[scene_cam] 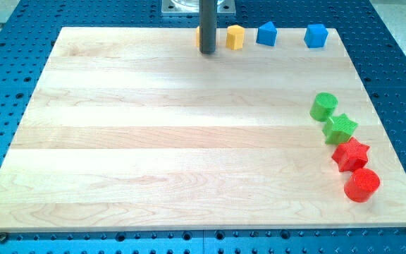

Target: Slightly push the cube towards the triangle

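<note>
Our rod comes down at the top middle of the frame. My tip [207,51] rests on the wooden bench [189,141] near its top edge. We have no pincer here, only the rod, so nothing is held.

An orange block [199,37] peeks out from behind the rod; we cannot tell its shape. A yellow block [235,37] sits just right of the tip. Next along the top edge is the blue triangle [266,34], then the blue cube [316,35], well to the right of my tip.

On the right side, four blocks run down in a line: a green cylinder [323,106], a green star [340,128], a red star [350,154] and a red cylinder [361,185].
</note>
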